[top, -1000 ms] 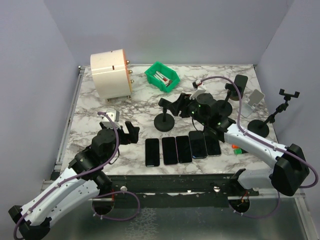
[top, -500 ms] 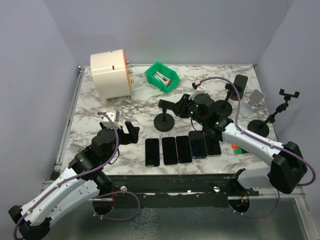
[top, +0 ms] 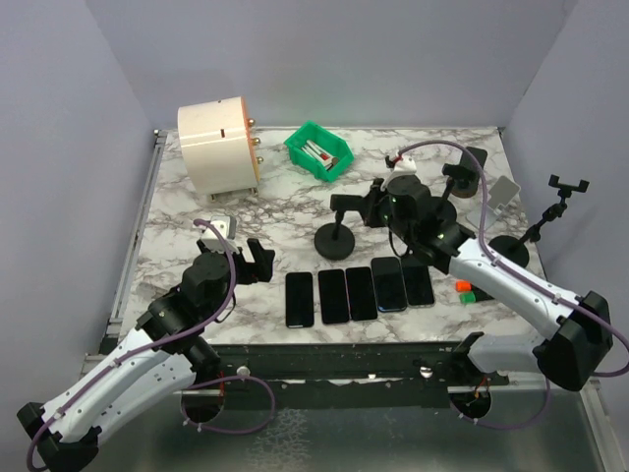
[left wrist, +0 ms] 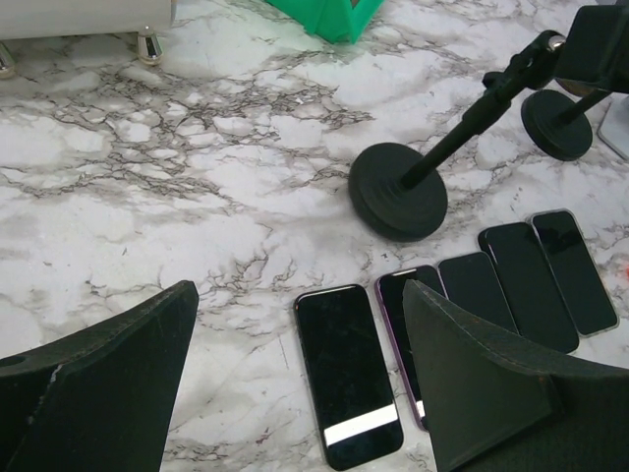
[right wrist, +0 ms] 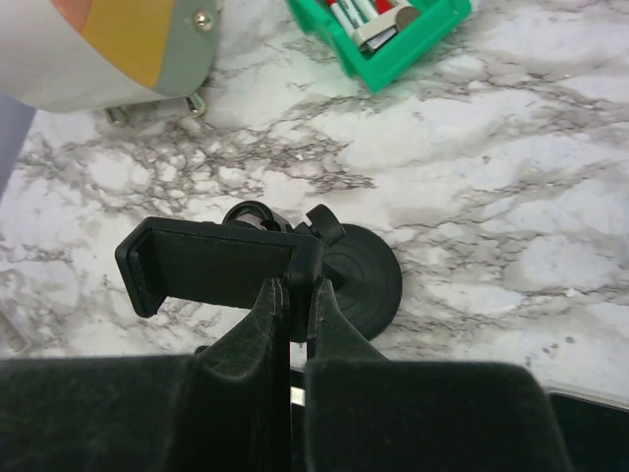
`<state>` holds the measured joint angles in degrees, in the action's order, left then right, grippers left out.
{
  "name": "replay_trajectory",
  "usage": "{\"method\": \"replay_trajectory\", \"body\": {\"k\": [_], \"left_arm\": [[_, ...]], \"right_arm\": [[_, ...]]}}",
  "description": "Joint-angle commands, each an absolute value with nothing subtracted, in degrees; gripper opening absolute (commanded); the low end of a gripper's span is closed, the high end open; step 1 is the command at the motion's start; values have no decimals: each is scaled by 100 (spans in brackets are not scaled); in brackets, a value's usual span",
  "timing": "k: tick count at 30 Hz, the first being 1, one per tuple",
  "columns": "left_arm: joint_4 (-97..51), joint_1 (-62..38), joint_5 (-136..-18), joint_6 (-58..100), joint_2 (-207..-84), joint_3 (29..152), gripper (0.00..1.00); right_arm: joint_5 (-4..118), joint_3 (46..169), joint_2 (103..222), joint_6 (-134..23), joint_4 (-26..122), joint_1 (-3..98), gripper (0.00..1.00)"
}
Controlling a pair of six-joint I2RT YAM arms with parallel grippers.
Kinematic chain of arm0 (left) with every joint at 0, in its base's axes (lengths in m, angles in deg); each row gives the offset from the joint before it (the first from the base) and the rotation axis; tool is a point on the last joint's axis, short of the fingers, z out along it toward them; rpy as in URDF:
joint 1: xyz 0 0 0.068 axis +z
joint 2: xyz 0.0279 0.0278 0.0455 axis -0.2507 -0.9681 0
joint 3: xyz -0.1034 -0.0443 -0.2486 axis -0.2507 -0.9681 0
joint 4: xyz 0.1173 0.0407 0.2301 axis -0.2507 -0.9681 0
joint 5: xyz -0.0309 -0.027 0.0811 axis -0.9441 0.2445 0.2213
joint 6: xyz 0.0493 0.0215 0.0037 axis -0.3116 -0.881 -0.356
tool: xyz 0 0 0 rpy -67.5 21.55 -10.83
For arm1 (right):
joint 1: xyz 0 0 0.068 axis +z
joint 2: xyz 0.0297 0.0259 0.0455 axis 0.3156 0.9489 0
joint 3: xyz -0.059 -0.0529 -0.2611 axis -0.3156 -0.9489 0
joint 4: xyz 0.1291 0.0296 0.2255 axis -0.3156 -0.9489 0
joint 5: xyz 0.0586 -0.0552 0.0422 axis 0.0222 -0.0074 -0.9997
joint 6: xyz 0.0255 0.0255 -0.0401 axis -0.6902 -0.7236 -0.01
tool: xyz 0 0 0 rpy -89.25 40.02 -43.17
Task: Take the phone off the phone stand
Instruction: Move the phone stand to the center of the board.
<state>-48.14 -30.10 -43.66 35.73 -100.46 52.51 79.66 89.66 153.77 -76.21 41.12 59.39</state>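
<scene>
The surface [top: 172, 211] lies open between the white drum [top: 218, 146] and the row of phones [top: 359, 292], giving a clear approach from the left. The stand base [top: 337, 242] sits just behind the phones, and its pole [left wrist: 480, 113] rises at a slant. The green bin [top: 318, 150] blocks the rear centre. Further stands [top: 513, 246] crowd the right side, with only narrow gaps between them. A bare strip runs along the near edge.

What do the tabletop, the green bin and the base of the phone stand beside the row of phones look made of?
Tabletop: marble-look, white with grey veining, probably laminate or printed sheet. Green bin: moulded plastic, going by uniform bright colour and thin walls. Phone stand base: matte black disc, plastic or coated metal; cannot tell which.
</scene>
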Motion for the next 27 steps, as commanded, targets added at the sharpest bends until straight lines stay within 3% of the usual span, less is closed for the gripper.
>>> {"method": "replay_trajectory", "body": {"k": [1,18,27], "left_arm": [[-4905,-2978,-4310,3555,-10075,5213,86],[-4903,-2978,-4346,3564,-9982,5200,86],[-4901,-2978,-4380,3555,-9933,5190,86]], "right_arm": [[8513,9517,15157,-7219,3595,5664,0],[7897,9622,15116,-7298,3477,4197,0],[8094,9796,15258,-7187,3413,4073,0]]}}
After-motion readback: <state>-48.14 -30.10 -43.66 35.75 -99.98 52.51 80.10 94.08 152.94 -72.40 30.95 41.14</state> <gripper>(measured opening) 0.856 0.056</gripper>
